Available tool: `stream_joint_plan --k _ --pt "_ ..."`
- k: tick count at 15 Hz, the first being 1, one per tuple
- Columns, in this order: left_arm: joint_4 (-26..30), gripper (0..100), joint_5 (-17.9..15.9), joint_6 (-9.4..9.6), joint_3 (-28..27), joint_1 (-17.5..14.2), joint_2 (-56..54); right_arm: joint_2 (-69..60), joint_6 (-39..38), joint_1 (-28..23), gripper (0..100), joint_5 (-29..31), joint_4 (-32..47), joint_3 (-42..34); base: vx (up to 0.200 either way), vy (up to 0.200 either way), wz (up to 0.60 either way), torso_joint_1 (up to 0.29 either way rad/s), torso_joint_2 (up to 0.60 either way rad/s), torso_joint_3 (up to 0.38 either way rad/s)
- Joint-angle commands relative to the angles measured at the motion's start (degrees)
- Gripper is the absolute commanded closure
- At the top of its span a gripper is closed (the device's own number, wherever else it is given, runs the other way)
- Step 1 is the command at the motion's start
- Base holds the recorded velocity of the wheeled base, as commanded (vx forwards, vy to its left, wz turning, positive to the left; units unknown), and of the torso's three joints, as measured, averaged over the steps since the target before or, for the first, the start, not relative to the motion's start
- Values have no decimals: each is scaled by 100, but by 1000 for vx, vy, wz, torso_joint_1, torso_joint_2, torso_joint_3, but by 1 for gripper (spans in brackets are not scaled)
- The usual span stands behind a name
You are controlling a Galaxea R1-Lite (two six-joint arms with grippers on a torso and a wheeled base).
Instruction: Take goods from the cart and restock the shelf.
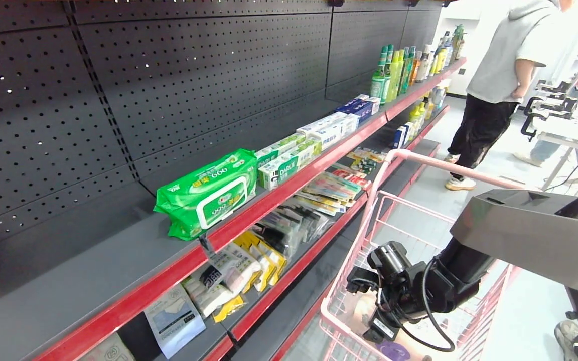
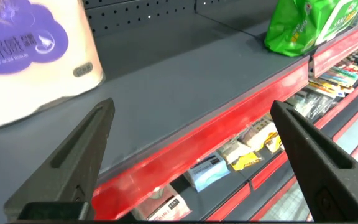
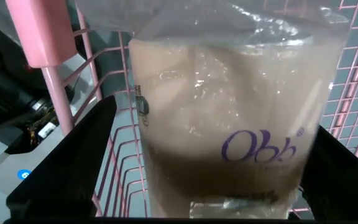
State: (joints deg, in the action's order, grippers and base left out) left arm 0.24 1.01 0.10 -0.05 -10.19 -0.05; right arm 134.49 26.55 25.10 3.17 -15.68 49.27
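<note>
r gripper (image 3: 216, 130) down in pink cart (image 1: 422, 161), fingers wide apart, straddling clear-wrapped pack (image 3: 229, 93). pack's long axis runs crosswise to the closing line, not clamped yet imo. l gripper (image 2: 191, 106) spread wide, holding nothing, over shelf (image 2: 185, 68). r wrist view gives the finger-to-pack gap; in head view the arm blocks it.

My left gripper (image 2: 191, 107) has both dark fingers (image 2: 73, 162) spread wide apart, nothing between them. My right arm (image 1: 449, 286) angles forward and down, and my right gripper (image 3: 216, 118) is likewise spread wide.
</note>
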Motion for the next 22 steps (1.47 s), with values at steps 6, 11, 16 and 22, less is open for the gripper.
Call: stream_joint_plan --k 6,11,16,22 --pt "2 0 4 -1 -4 -9 5 -1 -1 4 0 -1 -6 12 0 0 0 -32 77 44" --pt "2 0 4 -1 -4 0 5 7 26 -32 100 -36 -32 -67 0 0 0 0 0 0" --pt "2 0 4 -1 5 0 5 7 8 -32 100 -88 -199 -120 0 0 0 0 0 0" --pt "2 0 4 -1 5 0 5 -1126 69 -366 100 -229 838 645 0 0 0 0 0 0"
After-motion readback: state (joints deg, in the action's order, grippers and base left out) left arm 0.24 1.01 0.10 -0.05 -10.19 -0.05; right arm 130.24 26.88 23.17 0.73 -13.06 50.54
